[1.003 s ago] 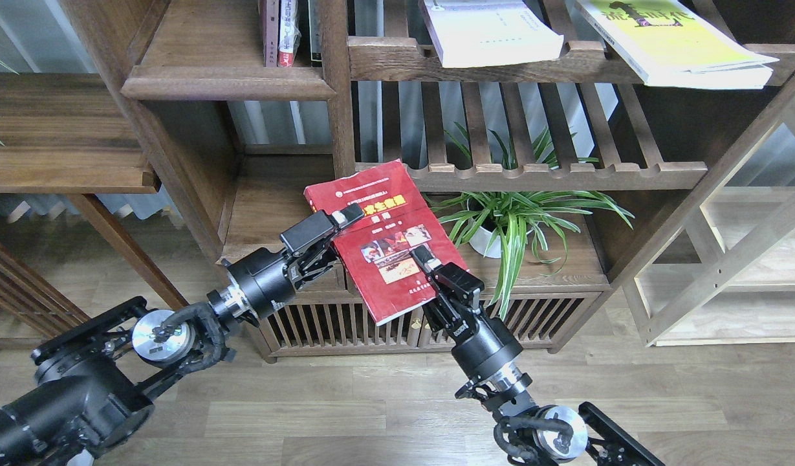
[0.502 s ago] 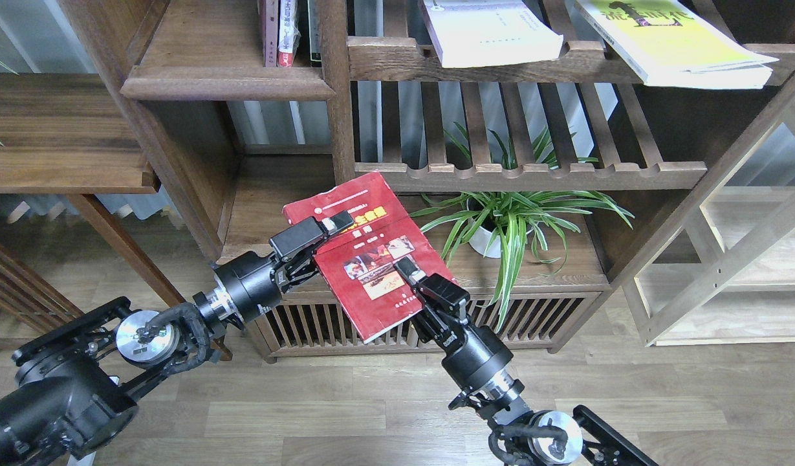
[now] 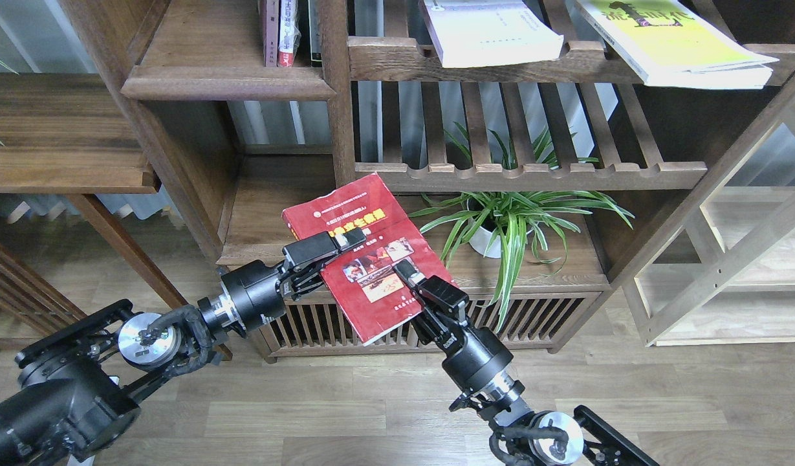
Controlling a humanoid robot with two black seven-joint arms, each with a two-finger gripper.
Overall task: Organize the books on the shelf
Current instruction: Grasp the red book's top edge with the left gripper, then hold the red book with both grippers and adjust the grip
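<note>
From the head view, only the right gripper [image 3: 405, 270] clamps the dark red book [image 3: 365, 252] before the bookcase [image 3: 526, 175] (mid-carry), next needing a lift toward the notched rack above it.

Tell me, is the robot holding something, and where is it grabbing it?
Yes, the dark red book. The right gripper pinches its right side near the lower corner.

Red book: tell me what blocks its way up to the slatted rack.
Nothing visible. The red book, held by the right end effector only, sits just below the rack's front edge; the slats above are bare.
</note>
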